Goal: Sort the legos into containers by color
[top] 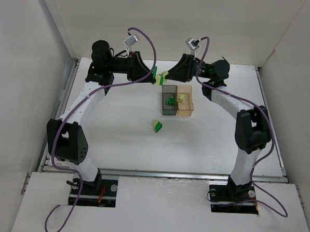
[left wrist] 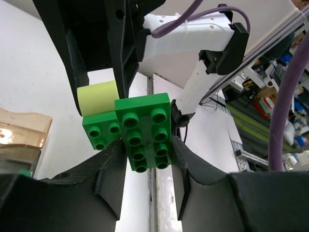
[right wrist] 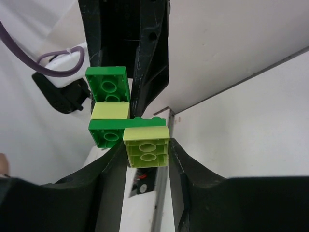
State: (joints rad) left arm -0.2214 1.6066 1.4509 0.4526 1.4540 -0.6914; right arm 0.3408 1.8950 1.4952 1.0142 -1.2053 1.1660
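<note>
Both grippers meet above the back of the table, each holding one end of a joined cluster of legos. My left gripper is shut on a dark green brick. My right gripper is shut on a pale yellow-green brick. Between them sit another dark green brick and a pale yellow-green one. The smoky grey container holds a dark green brick. The adjoining pale orange container holds a pale brick. A green and pale pair lies on the table.
White walls enclose the table on three sides, and the grippers are close to the back wall. The right arm fills the upper left wrist view. A corner of the orange container shows at that view's left edge.
</note>
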